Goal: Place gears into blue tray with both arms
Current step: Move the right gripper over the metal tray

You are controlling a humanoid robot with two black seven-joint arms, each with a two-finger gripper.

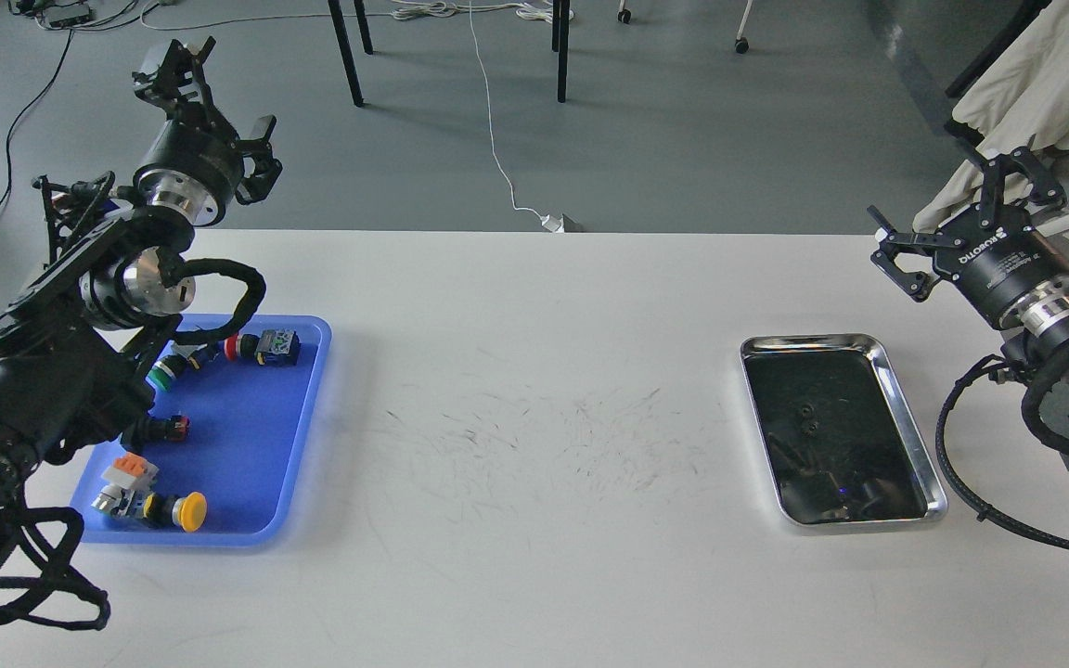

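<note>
Two tiny black gears (805,409) (811,427) lie close together on the dark bottom of the steel tray (906,408) at the right. The blue tray (247,436) sits at the table's left, partly covered by my left arm, and holds several push-button switches. My left gripper (236,85) is raised above the table's far left edge, open and empty, well clear of the blue tray. Past the table's far right corner, my right gripper (935,197) hangs open and empty, up and to the right of the steel tray.
Push-button switches with a red cap (261,347), a green cap (163,374) and a yellow cap (184,510) lie in the blue tray. The white table (534,445) has scuff marks between the two trays. Chair legs and cables are on the floor beyond the table.
</note>
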